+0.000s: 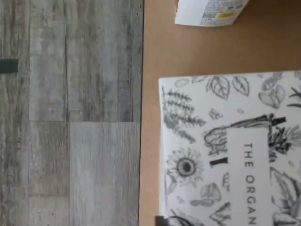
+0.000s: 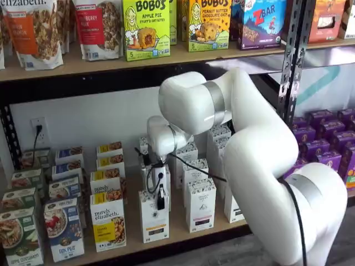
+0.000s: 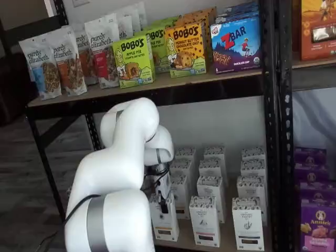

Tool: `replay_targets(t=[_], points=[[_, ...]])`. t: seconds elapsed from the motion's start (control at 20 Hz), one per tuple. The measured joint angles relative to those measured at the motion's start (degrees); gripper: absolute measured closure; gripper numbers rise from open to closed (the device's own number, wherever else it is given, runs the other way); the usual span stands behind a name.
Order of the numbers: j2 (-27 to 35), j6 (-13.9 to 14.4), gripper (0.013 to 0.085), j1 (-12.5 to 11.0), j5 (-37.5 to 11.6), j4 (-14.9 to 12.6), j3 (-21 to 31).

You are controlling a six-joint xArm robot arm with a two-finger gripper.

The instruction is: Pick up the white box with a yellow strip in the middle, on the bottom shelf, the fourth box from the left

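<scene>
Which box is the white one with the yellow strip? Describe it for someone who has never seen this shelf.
On the wooden bottom shelf, look along the front row of boxes. The white box with a yellow strip stands left of the gripper in a shelf view. Its neighbours are a blue box and a white box with a black label.

**Surfaces and finishes**

The arm (image 2: 260,155) wears smooth, glossy white plastic with satin grey joint bands. The shelf board (image 1: 197,52) looks like matt brown fibreboard. The floor (image 1: 70,117) shows weathered grey wood grain. The printed box (image 1: 235,150) is matt white cardboard. The uprights (image 3: 273,115) are black metal.
</scene>
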Motion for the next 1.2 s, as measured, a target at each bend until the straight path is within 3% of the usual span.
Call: replay_targets(t=[0.05,0.4,1.2], points=[[-0.19,0.00,0.0530,0.04,0.03,0.04,0.26],[-3.36,1.35,0.0530,0.31,-2.18,-1.34,5.43],[-18.15,2.73,0.0530,1.48,-11.48,-1.70,28.40]])
